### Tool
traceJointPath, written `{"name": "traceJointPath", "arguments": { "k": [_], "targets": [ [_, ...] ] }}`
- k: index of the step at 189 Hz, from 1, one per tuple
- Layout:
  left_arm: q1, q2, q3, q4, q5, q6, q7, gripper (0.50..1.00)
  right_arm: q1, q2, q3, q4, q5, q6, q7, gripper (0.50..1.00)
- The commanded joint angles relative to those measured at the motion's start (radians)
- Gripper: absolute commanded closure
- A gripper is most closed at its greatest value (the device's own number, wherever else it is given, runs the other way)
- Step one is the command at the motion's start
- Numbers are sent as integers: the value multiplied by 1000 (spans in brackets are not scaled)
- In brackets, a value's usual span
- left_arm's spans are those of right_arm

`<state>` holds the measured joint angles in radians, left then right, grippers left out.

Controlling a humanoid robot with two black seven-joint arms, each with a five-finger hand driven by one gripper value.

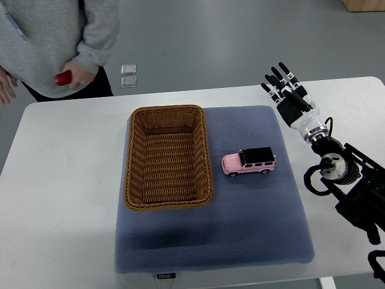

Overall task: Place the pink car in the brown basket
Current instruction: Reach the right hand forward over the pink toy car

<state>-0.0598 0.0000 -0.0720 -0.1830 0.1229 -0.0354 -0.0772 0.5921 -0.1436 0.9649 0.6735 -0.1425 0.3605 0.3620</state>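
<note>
A grey floor runs behind a white surface (66, 180) that fills most of the view, with a person in a grey sweater (54, 42) standing at its far left edge, holding something red (63, 78). A blue mat (252, 229) covers the middle of the surface. On the mat's left half sits the brown basket (169, 158), empty, its long side running near to far. The right hand (287, 90) hovers over the far right of the surface, fingers spread and straight, holding nothing. The pink car (249, 162) stands on the mat just right of the basket, apart from it, its long axis running left to right. From the hand, the car lies nearer and to the left; only the right arm shows, so it looks to be the one to reach.
</note>
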Motion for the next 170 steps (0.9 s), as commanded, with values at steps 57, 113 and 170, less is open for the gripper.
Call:
{"name": "traceJointPath", "arguments": {
  "k": [57,113,170],
  "targets": [
    [-2,0,-6,-1,-2,0,1,500,48,-16,-58,8,-154,-2,-23,589],
    [-8,0,-9,0,-2,-1,4,500,238,-293,-460,225,-735,-11,-149,589],
    [-8,0,-11,-1,-2,-1,4,500,367,-409,-770,394,-983,-66,-207,589]
  ]
}}
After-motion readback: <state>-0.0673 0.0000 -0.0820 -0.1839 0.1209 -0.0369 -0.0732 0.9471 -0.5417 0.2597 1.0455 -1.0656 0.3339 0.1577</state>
